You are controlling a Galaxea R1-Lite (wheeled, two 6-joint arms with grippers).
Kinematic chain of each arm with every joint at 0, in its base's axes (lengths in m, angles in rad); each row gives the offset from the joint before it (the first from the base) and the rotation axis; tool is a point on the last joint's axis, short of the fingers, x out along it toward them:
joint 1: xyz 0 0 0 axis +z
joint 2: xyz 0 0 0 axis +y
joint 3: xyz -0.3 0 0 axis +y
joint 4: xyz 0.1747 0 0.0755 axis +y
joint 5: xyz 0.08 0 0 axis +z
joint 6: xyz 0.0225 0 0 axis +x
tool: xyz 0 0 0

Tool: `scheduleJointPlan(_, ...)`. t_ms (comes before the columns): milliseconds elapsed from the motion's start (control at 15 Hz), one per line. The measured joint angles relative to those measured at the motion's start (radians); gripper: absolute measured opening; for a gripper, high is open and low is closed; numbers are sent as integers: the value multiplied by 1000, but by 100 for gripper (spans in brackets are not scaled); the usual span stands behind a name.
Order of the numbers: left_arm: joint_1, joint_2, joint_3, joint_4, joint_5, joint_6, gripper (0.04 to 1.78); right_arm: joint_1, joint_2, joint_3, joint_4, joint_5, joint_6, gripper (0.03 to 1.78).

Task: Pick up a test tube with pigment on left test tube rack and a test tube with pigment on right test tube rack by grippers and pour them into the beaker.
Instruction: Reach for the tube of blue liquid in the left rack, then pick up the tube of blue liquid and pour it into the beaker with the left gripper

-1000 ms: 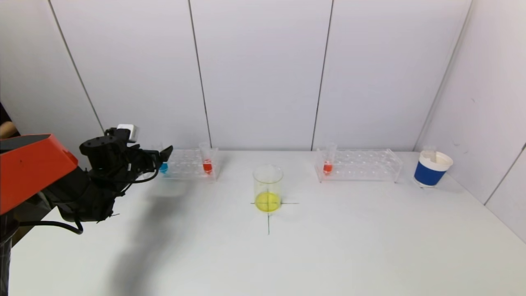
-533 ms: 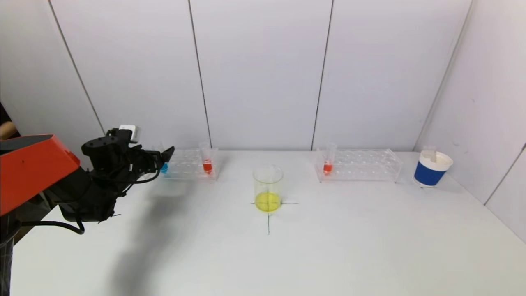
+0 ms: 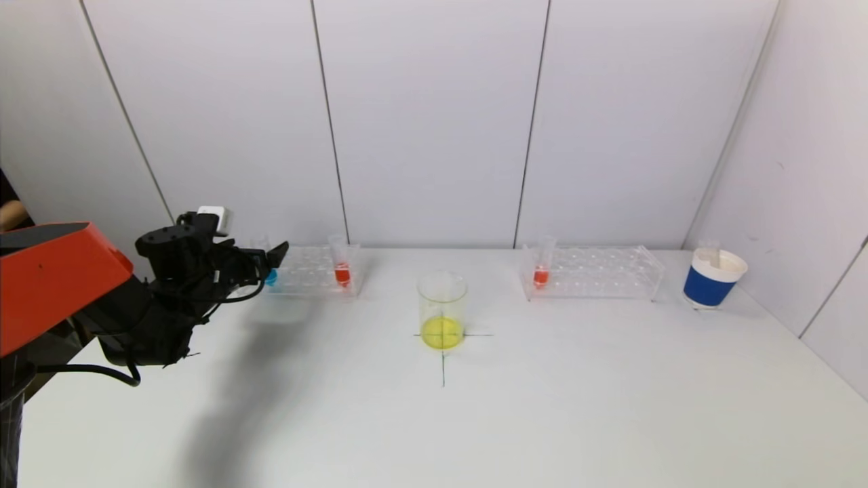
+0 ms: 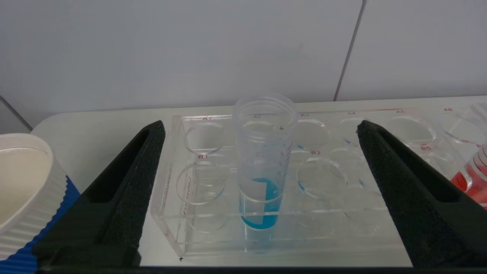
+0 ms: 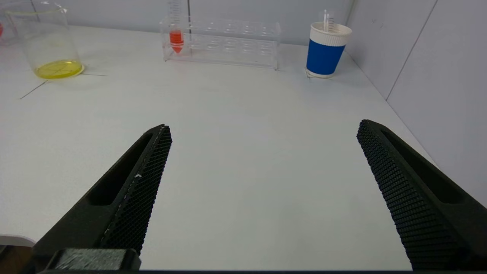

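1. Our left gripper [image 3: 271, 261] hovers at the near left end of the left rack [image 3: 312, 271], its jaws spread wide and holding nothing.
2. From the left wrist, the blue tube [image 4: 262, 160] stands upright in the rack's front row, lined up between our two black fingers [image 4: 125, 182] but untouched by either.
3. A ribbed white-and-blue cup [image 4: 23, 194] sits just beside the left finger, close to the rack's end.
4. A red tube [image 3: 342, 268] stands at the far right end of the same rack, well apart from our gripper.
5. The beaker [image 3: 442, 308], with yellow liquid at its bottom, stands on a drawn cross at the middle of the white table [image 3: 542, 407].
6. The right rack [image 3: 597, 271] holds one red tube [image 3: 541, 268] at its left end; a blue cup [image 3: 712, 278] stands beside its right end.
7. Our right gripper [image 5: 262, 152] hangs over bare table, jaws wide and empty, well short of the right rack.
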Motion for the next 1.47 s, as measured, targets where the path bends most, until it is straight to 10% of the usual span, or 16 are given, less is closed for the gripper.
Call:
scheduleJointPlan(533,0,2,-6,1,1,0,159,0,0,0,0,0,0,177)
scheduleJointPlan(1000,-1,2,-13,3,1,0,49,0,0,0,0,0,0,177)
scheduleJointPlan(1467,0,4,-15,3,2,0,42,0,0,0,0,0,0,177)
